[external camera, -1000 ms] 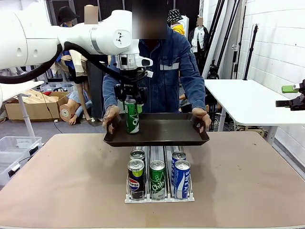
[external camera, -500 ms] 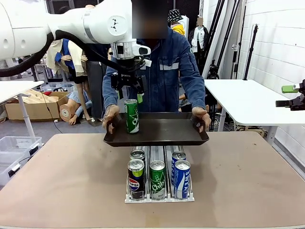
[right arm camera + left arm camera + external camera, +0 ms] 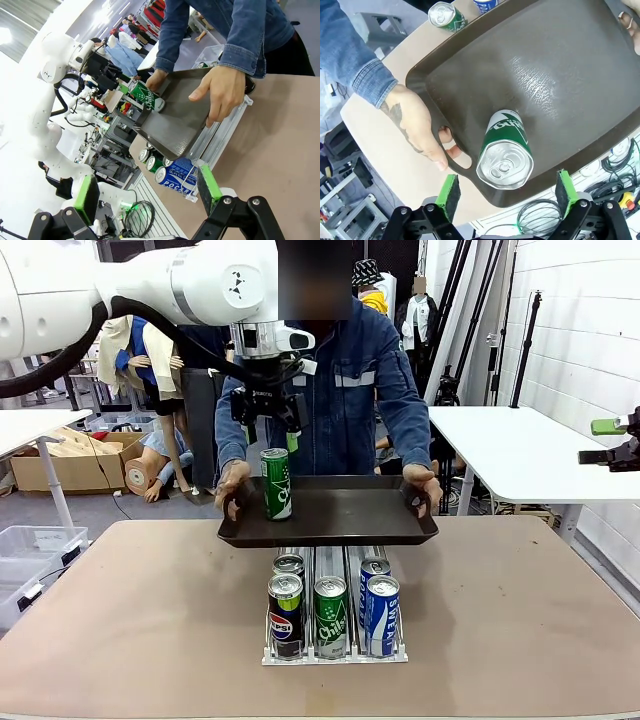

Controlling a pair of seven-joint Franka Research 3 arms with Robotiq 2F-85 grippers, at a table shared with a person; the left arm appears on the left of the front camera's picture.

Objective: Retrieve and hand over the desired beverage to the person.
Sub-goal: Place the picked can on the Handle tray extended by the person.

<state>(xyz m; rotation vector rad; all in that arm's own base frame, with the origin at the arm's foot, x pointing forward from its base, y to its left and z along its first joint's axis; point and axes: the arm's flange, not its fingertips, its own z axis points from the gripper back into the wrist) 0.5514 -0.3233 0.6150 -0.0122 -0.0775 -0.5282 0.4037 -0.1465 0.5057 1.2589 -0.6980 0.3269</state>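
A green Chilsung can [image 3: 277, 483] stands upright on the dark tray [image 3: 340, 520] that the person [image 3: 350, 390] in a blue denim jacket holds by both ends over the table's far side. My left gripper [image 3: 268, 426] hangs open just above the can, touching nothing. Looking down from the left wrist, the can [image 3: 505, 150] sits near the tray's [image 3: 545, 75] edge, between and below the spread green pads [image 3: 448, 190] of my left gripper [image 3: 506, 188]. My right gripper [image 3: 147, 192] is open and empty at the far right [image 3: 600, 441], away from the table.
A clear rack [image 3: 333, 652] on the table holds a Pepsi can [image 3: 285, 615], a green can [image 3: 331, 615] and a blue can [image 3: 381, 615] in front, with more behind. The person's hand [image 3: 415, 125] grips the tray handle close to the can. A white side table [image 3: 510, 455] stands right.
My left gripper has let go of the green can and risen straight up above it. The can stays standing on the tray. The tray and the right arm have not moved.
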